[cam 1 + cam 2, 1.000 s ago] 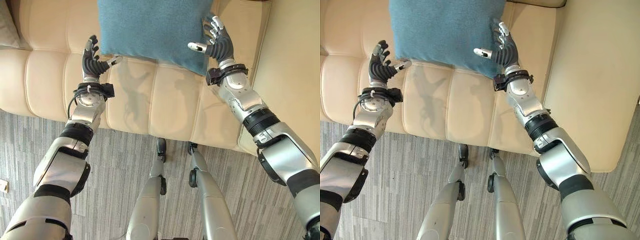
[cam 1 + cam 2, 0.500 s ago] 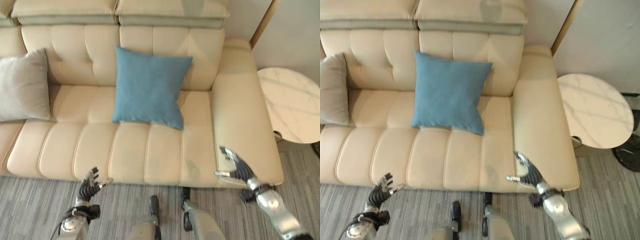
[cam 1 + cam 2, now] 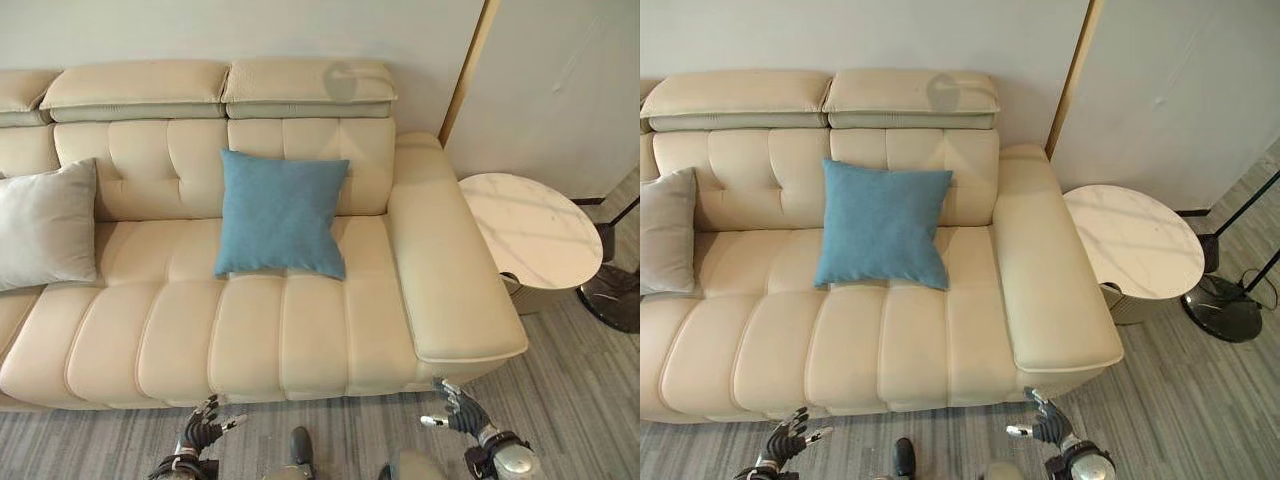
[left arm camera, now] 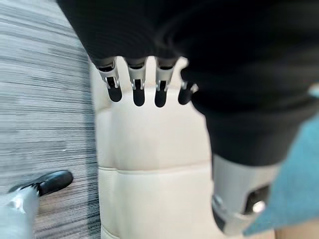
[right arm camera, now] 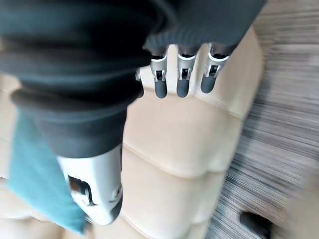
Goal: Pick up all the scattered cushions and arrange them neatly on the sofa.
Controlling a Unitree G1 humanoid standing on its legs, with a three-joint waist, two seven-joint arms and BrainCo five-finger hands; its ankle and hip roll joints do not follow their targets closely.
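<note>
Blue cushion [image 3: 280,213] is leaning upright against the sofa [image 3: 300,330] backrest; grey cushion [image 3: 45,225] is sitting well apart; left hand [image 3: 203,432] and right hand [image 3: 458,412] are hanging spread, empty.

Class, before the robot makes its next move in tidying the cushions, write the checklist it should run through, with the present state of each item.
1. Blue cushion upright against the sofa backrest: ok.
2. Grey cushion on the seat, leaning on the backrest: ok.
3. Left hand open and holding nothing: ok.
4. Right hand open and holding nothing: ok.
5. Both hands clear of the sofa's front edge, over the carpet: ok.
6. Any cushion left on the floor out of view: cannot tell.
</note>
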